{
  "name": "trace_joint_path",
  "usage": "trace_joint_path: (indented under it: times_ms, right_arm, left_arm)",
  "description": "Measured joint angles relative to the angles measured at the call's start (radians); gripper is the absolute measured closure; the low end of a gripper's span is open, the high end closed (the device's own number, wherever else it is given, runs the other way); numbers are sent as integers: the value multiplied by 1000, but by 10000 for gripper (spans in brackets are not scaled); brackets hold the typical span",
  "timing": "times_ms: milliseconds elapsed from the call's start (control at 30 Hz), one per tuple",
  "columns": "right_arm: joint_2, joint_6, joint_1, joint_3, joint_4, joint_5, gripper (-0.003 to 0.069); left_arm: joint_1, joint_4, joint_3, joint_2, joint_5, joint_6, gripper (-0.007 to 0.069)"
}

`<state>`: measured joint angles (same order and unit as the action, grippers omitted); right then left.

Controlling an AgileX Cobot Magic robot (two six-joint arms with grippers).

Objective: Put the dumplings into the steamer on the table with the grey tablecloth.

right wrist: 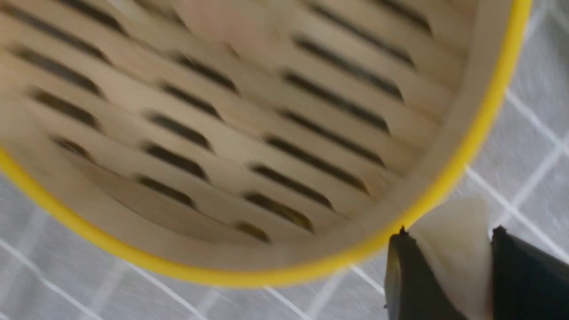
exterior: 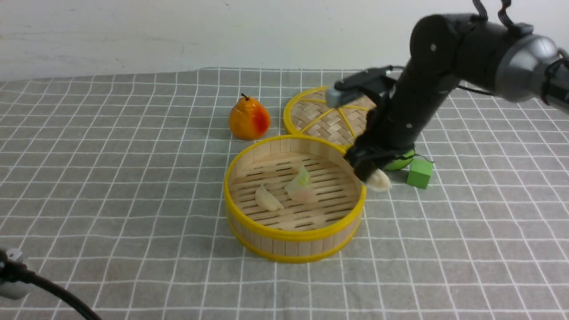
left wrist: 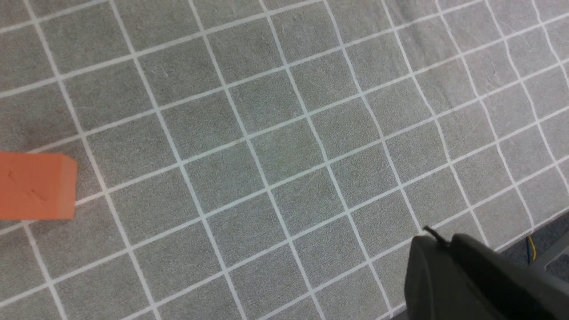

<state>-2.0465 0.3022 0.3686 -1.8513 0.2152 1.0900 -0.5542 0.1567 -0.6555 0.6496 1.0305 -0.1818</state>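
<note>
The table (exterior: 155, 249) carries the round steamer (exterior: 295, 246), with three dumplings (exterior: 268, 198) inside. The right tool (right wrist: 449, 249), partly open, grips a pale dumpling (right wrist: 462, 249) beside the steamer's rim. The left tool (left wrist: 438, 238) is nearly closed, holding nothing visible.

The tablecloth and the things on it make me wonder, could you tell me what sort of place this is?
Probably a robot test bench with a pretend kitchen: a robot claw holds a dumpling beside a bamboo steamer, with a shiny pear and green block nearby.
</note>
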Motion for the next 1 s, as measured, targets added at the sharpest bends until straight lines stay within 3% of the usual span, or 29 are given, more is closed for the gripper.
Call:
trace_joint_path:
  times_ms: [200,467,667,767,867,1000]
  right_arm:
    - [-55,-2,18,-26,123,-196,438]
    - [-178,-32,17,-26,162,-275,434]
    - [-197,-52,17,-26,166,-266,326]
    - [-167,-53,17,-26,166,-218,307]
    - [-123,-48,17,-26,166,-164,323]
    - [11,22,17,-23,173,5,452]
  left_arm:
    - [0,0,0,0,-26,0,586]
    - [0,-1,0,-2,-90,9,579]
    - [0,25,0,-43,-139,87,575]
    - [0,37,1,-92,-155,101,571]
    - [0,43,10,-149,-175,110,568]
    - [0,45,102,-348,-241,133,568]
